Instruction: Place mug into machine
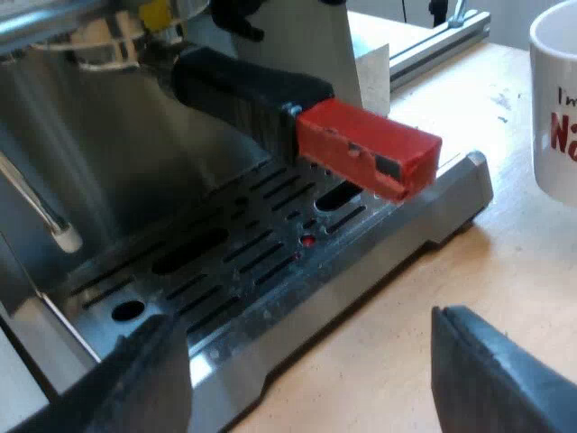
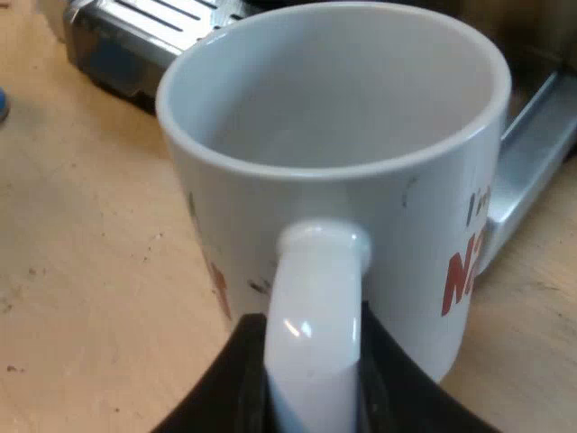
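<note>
Logged left gripper (image 1: 311, 388) with black fingers (image 1: 135, 379) spread wide, empty, low over pale wooden desk (image 1: 451, 271) at the slotted steel drip tray (image 1: 270, 262) of the silver espresso machine (image 1: 90, 153). Noted dark holder handle with red end (image 1: 370, 149) locked in above that tray. Found white ceramic mug with red lettering (image 1: 554, 99) on desk near tray's corner, off the grate. Entered right gripper (image 2: 314, 388) with fingers (image 2: 225, 388) clamped on the mug's handle (image 2: 315, 298).

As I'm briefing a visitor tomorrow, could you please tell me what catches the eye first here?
The white mug with red lettering, its handle between the right gripper's jaws, beside the machine's drip tray. Then the holder's red handle end, jutting over that tray.
</note>
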Controlling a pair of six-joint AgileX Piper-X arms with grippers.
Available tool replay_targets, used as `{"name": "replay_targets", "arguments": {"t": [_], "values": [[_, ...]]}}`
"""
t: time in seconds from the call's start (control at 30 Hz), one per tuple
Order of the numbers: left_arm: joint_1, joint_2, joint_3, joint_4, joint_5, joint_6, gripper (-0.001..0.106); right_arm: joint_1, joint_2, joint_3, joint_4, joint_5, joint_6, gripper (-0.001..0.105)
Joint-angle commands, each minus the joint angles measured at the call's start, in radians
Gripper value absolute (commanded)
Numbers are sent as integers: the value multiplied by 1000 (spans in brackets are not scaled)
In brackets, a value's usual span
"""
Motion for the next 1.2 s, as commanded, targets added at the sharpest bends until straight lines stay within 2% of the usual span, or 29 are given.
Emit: {"name": "replay_targets", "arguments": {"t": [0.03,0.17,0.23,0.53,0.57,0.67,0.8,0.93,1.2], "values": [[-1,48,2,-21,-10,0,59,54,10,-23,-58,73,-5,0],[-1,109,2,-39,-10,0,59,117,53,-23,-110,131,37,0],[-1,126,2,-64,-10,0,59,197,182,-23,-242,179,38,0],[-1,141,2,-79,20,0,59,251,417,-23,-558,199,40,0],[-1,141,2,-79,20,0,59,251,466,-24,-617,205,76,0],[-1,141,2,-79,20,0,59,251,525,-24,-700,220,92,0],[-1,141,2,-79,26,0,59,251,596,-37,-752,223,92,0],[-1,141,2,-79,69,0,59,251,668,-60,-808,240,92,0],[-1,141,2,-79,69,0,59,251,761,-102,-861,243,103,0]]}}
